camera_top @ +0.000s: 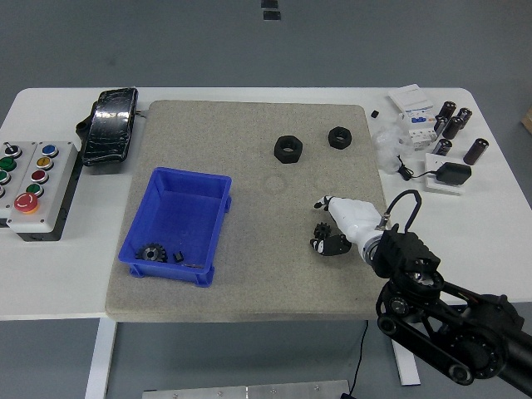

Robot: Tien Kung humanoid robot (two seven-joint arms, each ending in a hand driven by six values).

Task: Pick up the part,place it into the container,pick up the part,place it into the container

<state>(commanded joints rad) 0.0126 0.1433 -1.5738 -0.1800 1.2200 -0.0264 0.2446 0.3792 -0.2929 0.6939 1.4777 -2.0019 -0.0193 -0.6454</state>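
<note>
A small black gear [320, 230] lies on the grey mat [249, 274], right of centre. My right hand [326, 226], white with black fingers, has come down over it from the lower right. The fingers lie on the gear's far side and the thumb at its near side, spread around it. The gear still rests on the mat. The blue container [218, 218] stands at the mat's left and holds a larger black gear [152, 252] and a small black piece [176, 257]. The left arm is out of view.
Two black nuts [288, 148] [339, 137] lie at the mat's far side. A button box [29, 187] and a black pedal [110, 125] are on the left. Dark cylinders [453, 125], a white box [413, 104] and a black adapter [453, 174] crowd the far right.
</note>
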